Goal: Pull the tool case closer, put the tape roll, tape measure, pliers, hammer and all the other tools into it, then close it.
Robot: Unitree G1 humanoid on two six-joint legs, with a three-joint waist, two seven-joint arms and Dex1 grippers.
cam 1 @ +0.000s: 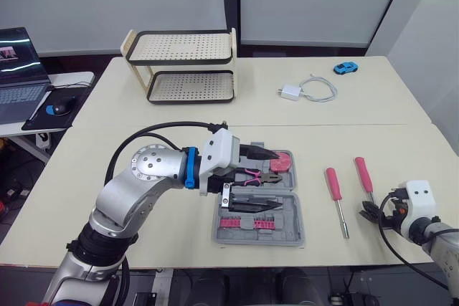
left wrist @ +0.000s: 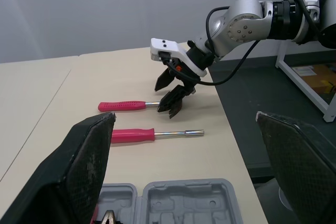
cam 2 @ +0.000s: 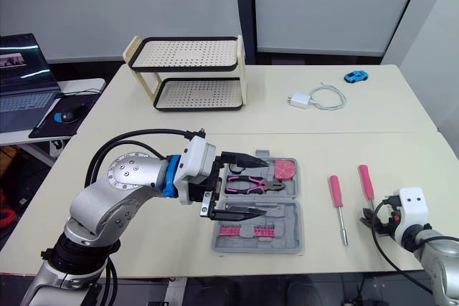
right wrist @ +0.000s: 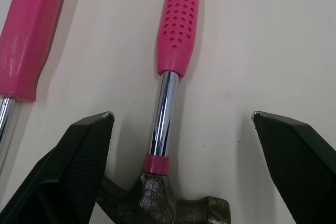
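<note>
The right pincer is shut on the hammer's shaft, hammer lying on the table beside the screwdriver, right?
No. The right pincer is open, not shut: the right wrist view shows its fingers spread either side of the hammer's shaft. The hammer lies on the table beside the screwdriver.

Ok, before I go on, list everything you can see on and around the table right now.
tool case: one, grey, open, front of table
pliers: one, pink-and-black handles, in the case
round pink tool: one, case's far right corner
bit row: one, pink, case's near edge
screwdriver: one, pink handle, right of the case
hammer: one, pink handle, right of the screwdriver
rack: one, beige and black, far left of table
charger with cable: one, white, far side
toy car: one, blue, far right
laptop: one, dark, side desk at left
left gripper: jaws open, above the case
right gripper: jaws open, astride the hammer's shaft
</note>
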